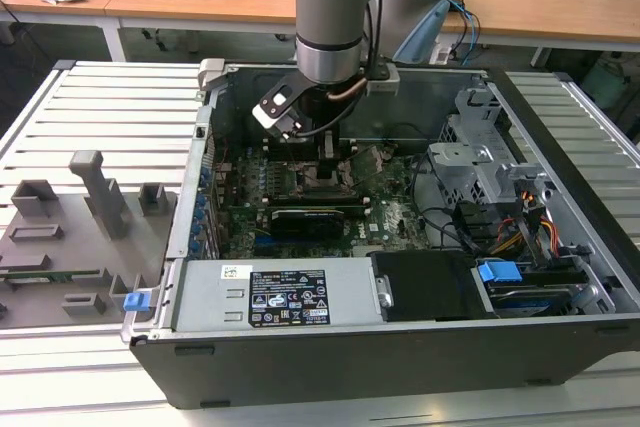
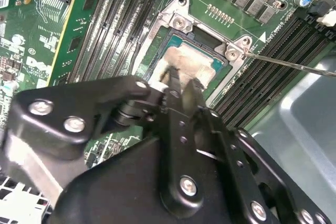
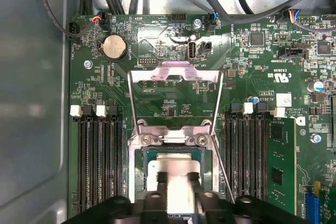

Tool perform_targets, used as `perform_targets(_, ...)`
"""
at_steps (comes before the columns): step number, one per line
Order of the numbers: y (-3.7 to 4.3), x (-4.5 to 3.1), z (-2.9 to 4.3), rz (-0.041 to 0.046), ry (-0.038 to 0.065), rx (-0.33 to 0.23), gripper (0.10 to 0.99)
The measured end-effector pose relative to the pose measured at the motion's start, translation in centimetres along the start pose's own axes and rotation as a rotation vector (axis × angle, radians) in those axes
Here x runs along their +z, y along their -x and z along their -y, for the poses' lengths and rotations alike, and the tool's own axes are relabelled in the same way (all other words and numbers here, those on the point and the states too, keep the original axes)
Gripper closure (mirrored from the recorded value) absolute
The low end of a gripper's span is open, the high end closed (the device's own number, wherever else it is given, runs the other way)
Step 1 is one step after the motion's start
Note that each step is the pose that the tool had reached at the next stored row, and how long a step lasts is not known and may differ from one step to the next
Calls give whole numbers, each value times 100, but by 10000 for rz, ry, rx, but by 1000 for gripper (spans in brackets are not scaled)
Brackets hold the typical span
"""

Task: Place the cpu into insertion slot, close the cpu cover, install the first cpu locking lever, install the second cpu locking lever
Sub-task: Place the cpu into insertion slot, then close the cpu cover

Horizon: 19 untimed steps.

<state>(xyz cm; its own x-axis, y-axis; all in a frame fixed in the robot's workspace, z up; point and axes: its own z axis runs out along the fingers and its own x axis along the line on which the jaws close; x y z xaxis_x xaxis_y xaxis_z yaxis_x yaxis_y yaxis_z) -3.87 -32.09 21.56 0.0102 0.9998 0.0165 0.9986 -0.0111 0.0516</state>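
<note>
On a slatted table (image 1: 110, 97), inside an open computer case (image 1: 300, 362), the gripper (image 2: 184, 81), narrowly parted and grasping nothing, sits directly over the cpu (image 2: 202, 64) lying in the insertion slot (image 3: 140, 174), cpu cover (image 3: 173, 72) raised.

At the top middle of the exterior view, the arm (image 1: 335, 7) is a thick silver-grey tube under a pale blue joint cover. It ends in a black ring and a darker wrist. A black-and-white box (image 1: 283, 107) is fixed to its side, with a thin coppery cable (image 1: 346, 90) looping next to it. In the second wrist view the hand (image 2: 184, 81) is matte black, made of layered plates and links studded with bright silver screws (image 2: 188, 184). It narrows to two slim black fingers (image 2: 175, 80).
</note>
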Motion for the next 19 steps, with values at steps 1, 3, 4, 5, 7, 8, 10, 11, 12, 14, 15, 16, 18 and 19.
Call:
perform_targets(1,0,-6,0,0,1,0,855)
perform_targets(3,0,-16,-1,0,0,0,980)
perform_targets(4,0,-20,-1,0,0,0,980)
perform_targets(5,-1,-22,-2,-3,2,0,980)
perform_targets(7,0,-28,-1,1,0,0,980)
perform_targets(8,0,-33,-2,0,0,0,980)
perform_targets(10,-1,-43,-2,-1,1,0,980)
perform_targets(11,-1,-49,-3,1,0,0,980)
perform_targets(12,-1,-49,-3,-1,1,0,980)
perform_targets(14,-1,-60,-3,0,0,0,980)
perform_targets(15,-1,-64,-4,-1,1,0,980)
perform_targets(16,-1,-70,-4,0,0,0,980)
perform_targets(18,-2,-75,-4,-1,1,0,980)
perform_targets(19,-1,-80,-4,0,0,0,980)
